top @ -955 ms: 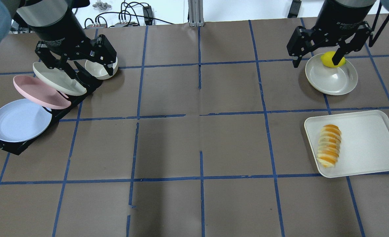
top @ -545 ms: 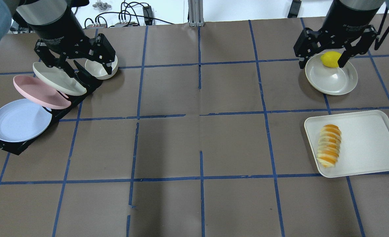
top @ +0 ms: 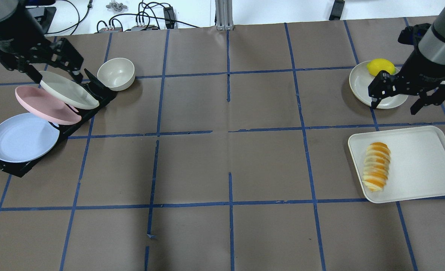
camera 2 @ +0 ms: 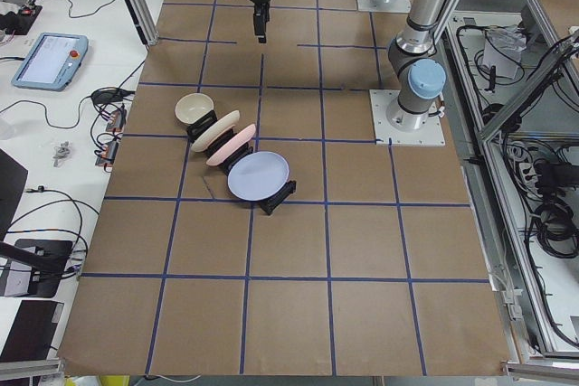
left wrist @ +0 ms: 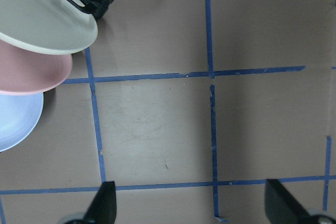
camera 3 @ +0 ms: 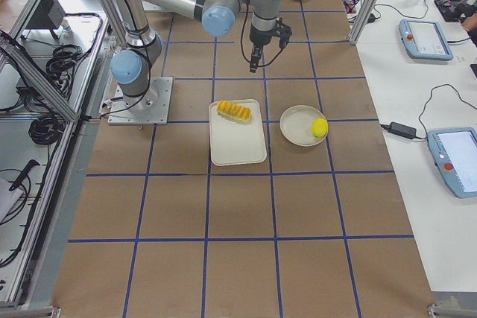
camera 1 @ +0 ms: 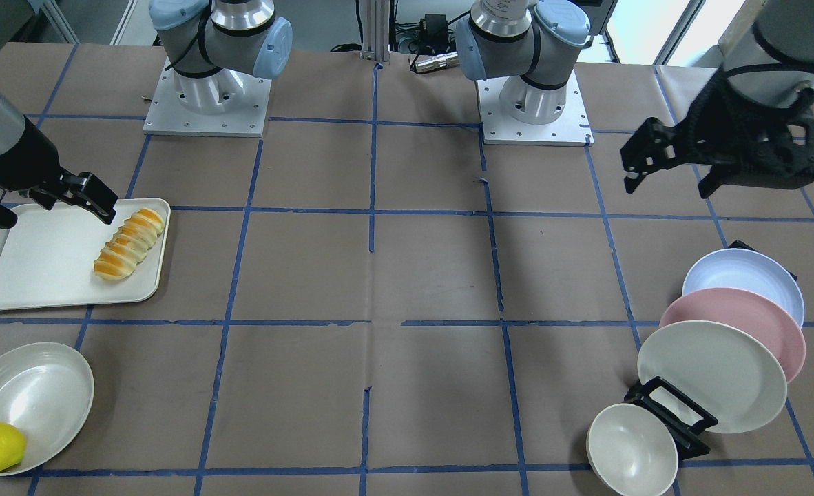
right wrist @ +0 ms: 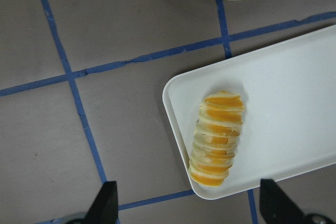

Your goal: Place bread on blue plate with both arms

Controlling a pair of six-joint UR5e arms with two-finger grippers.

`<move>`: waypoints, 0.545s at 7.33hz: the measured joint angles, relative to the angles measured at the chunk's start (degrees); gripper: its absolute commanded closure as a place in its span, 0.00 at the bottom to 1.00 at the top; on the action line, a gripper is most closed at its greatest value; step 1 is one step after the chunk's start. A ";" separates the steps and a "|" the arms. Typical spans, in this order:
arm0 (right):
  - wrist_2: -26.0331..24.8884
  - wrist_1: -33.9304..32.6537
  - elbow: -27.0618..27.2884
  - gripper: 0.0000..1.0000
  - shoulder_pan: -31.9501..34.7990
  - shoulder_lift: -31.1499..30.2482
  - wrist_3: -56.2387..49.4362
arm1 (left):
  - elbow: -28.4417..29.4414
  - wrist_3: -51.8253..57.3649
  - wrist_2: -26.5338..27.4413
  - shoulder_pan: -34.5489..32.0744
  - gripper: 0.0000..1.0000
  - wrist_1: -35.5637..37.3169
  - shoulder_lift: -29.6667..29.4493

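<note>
The bread [top: 377, 166], a loaf striped orange-brown and cream, lies at the left end of a white tray [top: 418, 165]. It also shows in the right wrist view [right wrist: 216, 139] and the front view [camera 1: 129, 243]. The blue plate [top: 21, 137] leans at the near end of a black rack [top: 75, 124], far across the table from the bread; its edge shows in the left wrist view [left wrist: 16, 121]. My right gripper [top: 393, 108] is open and empty, above the table between the lemon dish and the tray. My left gripper [top: 57, 77] is open and empty, over the rack's far end.
A pink plate [top: 45, 104] and a cream plate [top: 70, 90] lean in the same rack behind the blue one. A cream bowl [top: 116, 73] stands past the rack. A yellow lemon [top: 380, 67] lies in a white dish [top: 361, 88] beyond the tray.
My right gripper has moved from over the lemon toward the tray. My left gripper has moved left, away from the bowl. Both stay open; the bread and plates have not moved.
</note>
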 measured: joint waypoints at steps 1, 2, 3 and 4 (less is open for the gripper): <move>-0.02 -2.61 2.73 0.06 -1.10 0.12 0.17 | -0.06 5.52 -0.40 4.63 0.00 -0.01 -0.42; 0.05 -4.62 5.24 0.07 -2.37 0.34 0.24 | 0.01 10.10 -0.84 8.45 0.00 -0.02 -1.24; 0.16 -7.67 8.78 0.06 -3.99 0.55 0.20 | 0.23 14.80 -1.19 12.48 0.00 0.06 -2.67; 0.18 -12.21 13.01 0.07 -5.39 0.66 0.10 | 0.49 19.48 -1.91 16.58 0.00 0.26 -4.54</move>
